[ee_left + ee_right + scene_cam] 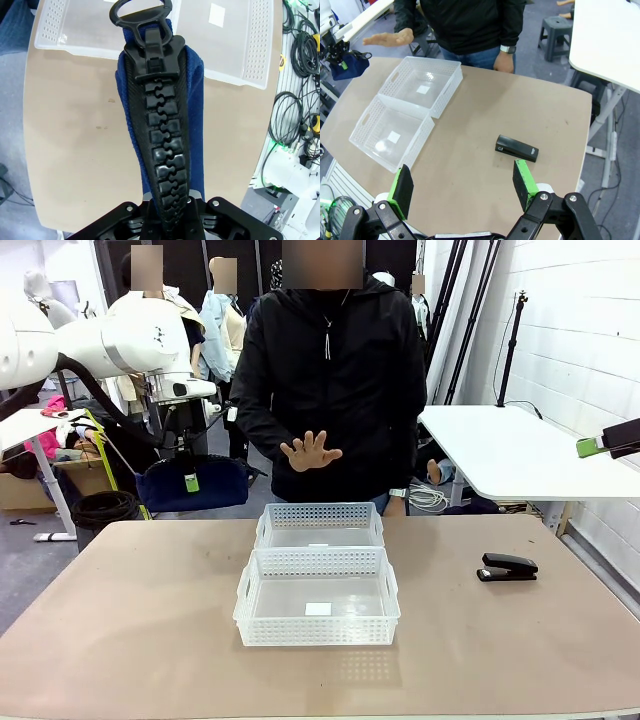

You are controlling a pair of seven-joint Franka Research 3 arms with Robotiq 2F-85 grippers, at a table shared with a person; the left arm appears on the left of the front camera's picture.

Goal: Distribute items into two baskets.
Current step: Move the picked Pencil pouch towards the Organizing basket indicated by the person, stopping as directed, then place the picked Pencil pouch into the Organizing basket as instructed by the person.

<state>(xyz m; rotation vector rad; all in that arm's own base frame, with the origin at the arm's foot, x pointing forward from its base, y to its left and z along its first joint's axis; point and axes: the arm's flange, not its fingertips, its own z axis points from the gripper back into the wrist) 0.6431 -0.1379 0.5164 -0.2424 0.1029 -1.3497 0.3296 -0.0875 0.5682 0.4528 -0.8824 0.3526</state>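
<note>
The left end effector (188, 478) hangs beyond the tabletop's (120, 620) far-left corner, clamped on the navy pouch (215, 490) (by its zipper edge). The right end effector (462, 182), raised, gapes empty, pointing toward the stapler (516, 148).

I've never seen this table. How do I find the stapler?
Look at the brown table with two white baskets in the middle. To the robot's right of them, alone, lies the stapler. It is small and black, unlike the white baskets.
</note>
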